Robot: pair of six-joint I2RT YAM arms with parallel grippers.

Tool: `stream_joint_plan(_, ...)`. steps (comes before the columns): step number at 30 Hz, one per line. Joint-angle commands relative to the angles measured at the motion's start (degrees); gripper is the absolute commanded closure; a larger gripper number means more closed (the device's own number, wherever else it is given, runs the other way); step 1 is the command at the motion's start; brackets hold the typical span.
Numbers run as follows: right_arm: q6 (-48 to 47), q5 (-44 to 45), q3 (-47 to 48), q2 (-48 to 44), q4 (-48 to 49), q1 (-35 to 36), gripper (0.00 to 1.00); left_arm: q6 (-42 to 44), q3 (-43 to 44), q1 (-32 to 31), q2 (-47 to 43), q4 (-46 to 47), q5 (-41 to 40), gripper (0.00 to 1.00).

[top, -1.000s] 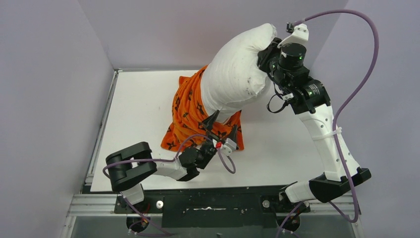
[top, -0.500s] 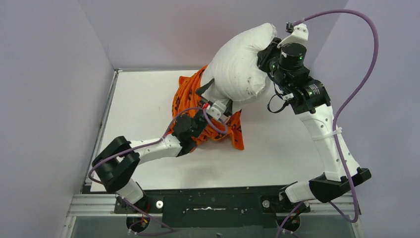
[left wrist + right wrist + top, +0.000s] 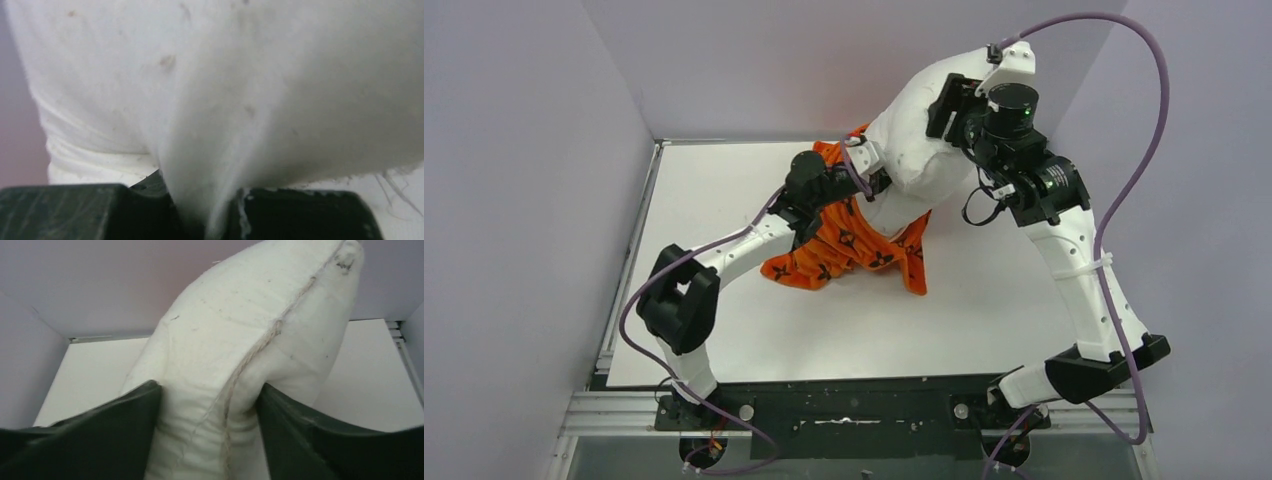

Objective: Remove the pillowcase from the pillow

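Note:
The white pillow [image 3: 919,140] hangs raised over the back of the table, and its lower end is still inside the orange pillowcase [image 3: 844,240], which droops onto the table. My left gripper [image 3: 871,170] is shut on a fold of the pillow's white fabric [image 3: 250,75], pinched at the gripper [image 3: 210,220], just above the pillowcase's rim. My right gripper [image 3: 944,105] is at the pillow's top. Its fingers stand wide apart, open, with the seamed edge of the pillow [image 3: 250,315] lying between them at the gripper [image 3: 210,405].
The white table [image 3: 704,200] is boxed in by pale walls at the left, back and right. A purple cable [image 3: 1139,150] loops above the right arm. The left arm stretches diagonally from its base [image 3: 679,310] across the table.
My left gripper rose from the pillowcase's near side to the pillow and shut on its white fabric. The right gripper's fingers spread apart. The pillow and pillowcase shifted a little to the right.

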Motion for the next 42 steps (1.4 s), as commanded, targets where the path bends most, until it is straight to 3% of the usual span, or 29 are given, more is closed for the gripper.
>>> stream_joint_plan(1,-6.7,-2.49,-0.59,-5.82,4.09,2.86,0.15,-16.27,-5.51,8.67,-8.63,11.58,-1.12,1.0)
stream_joint_plan(3,-6.55,1.63,-9.03,-12.83,10.8,1.71,0.01,-25.52,-8.22,14.82,-12.51,18.51,-2.66,1.0)
stream_joint_plan(6,-4.08,-1.77,-23.83,-24.39,24.9,-4.42,0.0,-40.94,-9.03,24.67,-16.32,28.8,-5.04,1.0)
stream_joint_plan(9,-1.94,-10.63,-32.63,-30.44,31.31,-10.56,0.0,-53.69,-8.34,33.04,-18.39,34.17,-6.63,1.0)
stream_joint_plan(13,-0.16,-30.13,-39.17,-28.95,36.85,-14.64,0.0,-63.27,-5.05,38.91,-20.44,35.8,-6.7,1.0)
stream_joint_plan(18,3.01,-47.95,-44.56,-16.91,47.05,-14.96,0.0,-78.83,3.24,43.85,-17.23,41.34,-2.0,1.0)
stream_joint_plan(23,-0.92,-49.67,-40.58,-4.33,52.16,-11.66,0.01,-103.75,11.36,49.73,-10.43,53.28,-2.84,1.0)
stream_joint_plan(29,3.16,-57.41,-32.53,10.02,62.0,-10.72,0.04,-121.01,21.67,51.86,-2.85,60.74,-4.07,1.0)
stream_joint_plan(35,19.23,-67.35,-26.68,21.57,82.08,-10.09,0.04,-125.9,26.24,51.83,-0.55,62.9,-3.12,1.0)
stream_joint_plan(42,25.49,-71.65,-17.42,30.62,86.79,-5.18,0.06,-130.32,33.5,51.75,2.28,63.97,-4.99,1.0)
